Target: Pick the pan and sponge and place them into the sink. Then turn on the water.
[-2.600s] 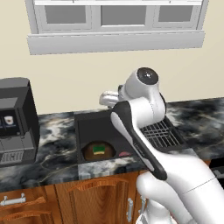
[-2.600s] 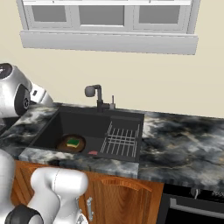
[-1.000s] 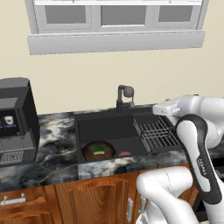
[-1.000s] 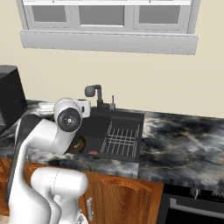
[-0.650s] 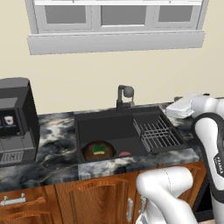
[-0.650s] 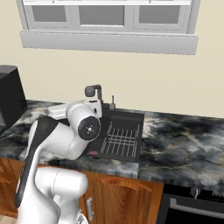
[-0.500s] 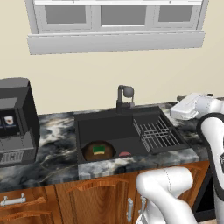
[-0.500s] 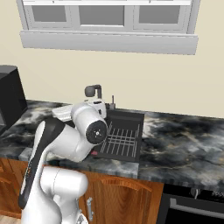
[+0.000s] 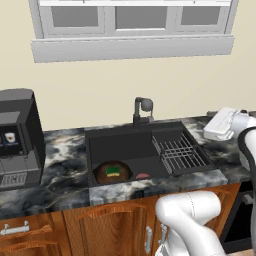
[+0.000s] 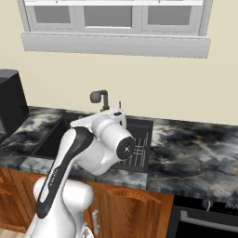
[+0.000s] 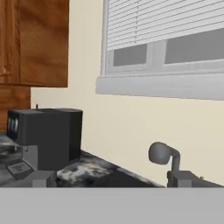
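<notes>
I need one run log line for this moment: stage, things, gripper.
stage: pan and sponge in sink | water: off, faucet dry | gripper: open, empty | next: turn on faucet

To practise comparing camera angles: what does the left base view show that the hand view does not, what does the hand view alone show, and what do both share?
Left base view alone: the pan lying in the sink with the sponge on it, the red drain and the wire rack.

Hand view alone: a wooden wall cabinet above the coffee machine.

Both: the coffee machine, the dark grey faucet, the window sill and the marbled counter.
</notes>
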You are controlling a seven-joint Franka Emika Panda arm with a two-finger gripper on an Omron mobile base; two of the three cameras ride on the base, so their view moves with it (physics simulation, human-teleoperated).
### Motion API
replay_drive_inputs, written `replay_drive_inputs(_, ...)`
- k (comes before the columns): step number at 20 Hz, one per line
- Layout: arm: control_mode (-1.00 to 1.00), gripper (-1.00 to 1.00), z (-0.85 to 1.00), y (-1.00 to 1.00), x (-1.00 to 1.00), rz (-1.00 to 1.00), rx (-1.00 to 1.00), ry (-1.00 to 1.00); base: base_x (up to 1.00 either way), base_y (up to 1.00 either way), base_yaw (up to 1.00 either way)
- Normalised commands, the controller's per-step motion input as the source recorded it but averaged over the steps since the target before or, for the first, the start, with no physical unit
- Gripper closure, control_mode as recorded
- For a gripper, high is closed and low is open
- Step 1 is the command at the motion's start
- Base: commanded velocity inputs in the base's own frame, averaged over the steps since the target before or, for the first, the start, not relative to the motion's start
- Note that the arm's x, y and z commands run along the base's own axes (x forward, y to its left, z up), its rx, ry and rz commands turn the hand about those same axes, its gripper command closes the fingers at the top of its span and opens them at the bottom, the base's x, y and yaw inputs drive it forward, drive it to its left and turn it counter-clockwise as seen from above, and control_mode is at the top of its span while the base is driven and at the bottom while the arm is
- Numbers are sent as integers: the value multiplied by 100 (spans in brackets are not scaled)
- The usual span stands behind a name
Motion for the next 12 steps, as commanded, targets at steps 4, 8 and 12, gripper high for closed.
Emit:
replay_drive_inputs(4,-100,-100,-20,-22,38,5,3,0,0,0,0)
replay_drive_inputs(8,-100,-100,-16,-22,34,5,3,0,0,0,0)
replay_drive_inputs(12,-100,-100,-22,-15,31,2,0,-1,0,0,0)
